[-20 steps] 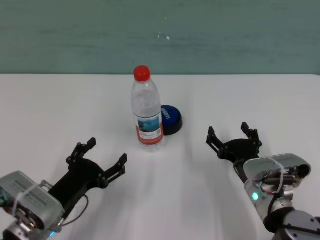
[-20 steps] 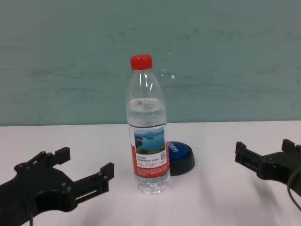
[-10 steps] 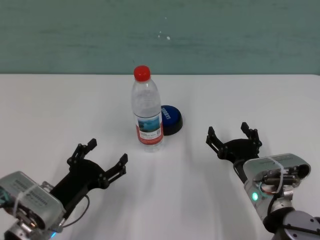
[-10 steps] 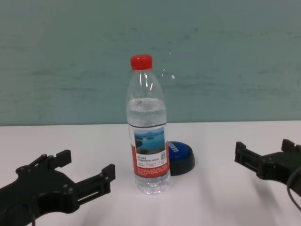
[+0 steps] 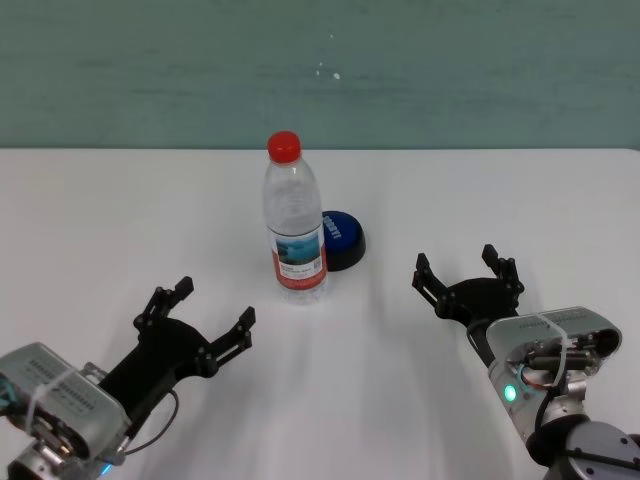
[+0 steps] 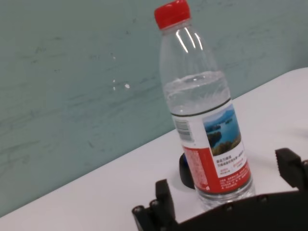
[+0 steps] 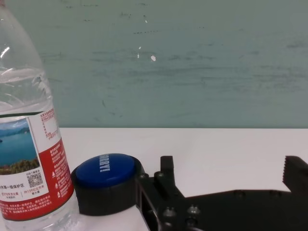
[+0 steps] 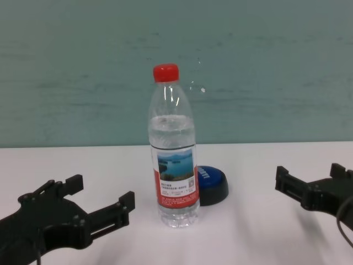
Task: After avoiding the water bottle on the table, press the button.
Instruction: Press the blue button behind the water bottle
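right end effector (image 5: pixel 468 277) standing wide, empty | going round bottle (image 5: pixel 295 226); pressing button (image 5: pixel 341 238) from its open right side

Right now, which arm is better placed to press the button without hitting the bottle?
Probably the right: its end effector has a clear line to the button, while the bottle stands between the button and the left end effector.

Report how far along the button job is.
Nothing done yet: the button is untouched behind the upright water bottle. In hand: left gripper and right gripper hover open, near side, empty. Left: get round the bottle and press.
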Tool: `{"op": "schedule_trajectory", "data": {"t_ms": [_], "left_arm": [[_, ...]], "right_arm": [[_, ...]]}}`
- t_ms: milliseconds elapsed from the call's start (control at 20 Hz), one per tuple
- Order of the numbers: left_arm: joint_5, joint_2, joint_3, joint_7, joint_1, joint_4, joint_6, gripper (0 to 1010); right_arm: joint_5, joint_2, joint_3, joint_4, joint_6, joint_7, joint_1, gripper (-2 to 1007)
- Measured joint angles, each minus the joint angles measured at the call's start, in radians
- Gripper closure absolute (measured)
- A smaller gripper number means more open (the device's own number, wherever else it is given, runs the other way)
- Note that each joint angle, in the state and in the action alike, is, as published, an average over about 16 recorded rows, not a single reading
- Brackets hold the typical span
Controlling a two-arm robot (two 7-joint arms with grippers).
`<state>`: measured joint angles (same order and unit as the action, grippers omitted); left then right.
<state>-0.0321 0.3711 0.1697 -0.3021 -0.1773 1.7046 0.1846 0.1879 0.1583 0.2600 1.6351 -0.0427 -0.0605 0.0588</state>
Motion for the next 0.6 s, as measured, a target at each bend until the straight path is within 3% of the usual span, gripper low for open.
{"op": "schedule_trajectory", "data": {"t_ms": [600], "left_arm": [[-0.005, 0.034, -0.011, -0.018, 0.025, -0.022, 0.022, 10]], "right_arm": [[0.0, 0.0, 0.0, 0.0, 0.0, 0.0, 0.0, 1]]}}
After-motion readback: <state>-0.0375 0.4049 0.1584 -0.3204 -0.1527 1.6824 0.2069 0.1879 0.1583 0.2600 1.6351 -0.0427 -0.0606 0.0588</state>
